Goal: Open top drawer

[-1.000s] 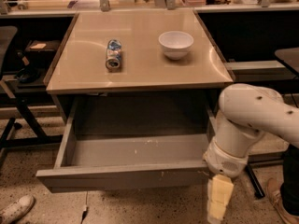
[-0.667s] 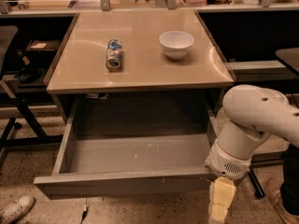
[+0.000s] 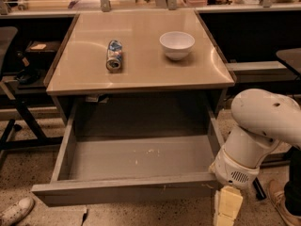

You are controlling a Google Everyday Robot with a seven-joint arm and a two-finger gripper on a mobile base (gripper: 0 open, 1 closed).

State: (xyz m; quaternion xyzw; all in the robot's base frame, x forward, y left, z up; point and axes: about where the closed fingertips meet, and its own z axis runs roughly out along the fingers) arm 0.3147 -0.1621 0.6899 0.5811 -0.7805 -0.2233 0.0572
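top drawer slid out a bit further in the last second, now well clear under the surface; tool sits low at its right front corner, can't tell if clamped or apart; task looks basically done.

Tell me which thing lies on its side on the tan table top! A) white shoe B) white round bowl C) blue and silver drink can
C: the blue and silver drink can lies sideways left of the upright white round bowl; the robot's tool is low down by the right end of the pulled-out wide grey metal top drawer.
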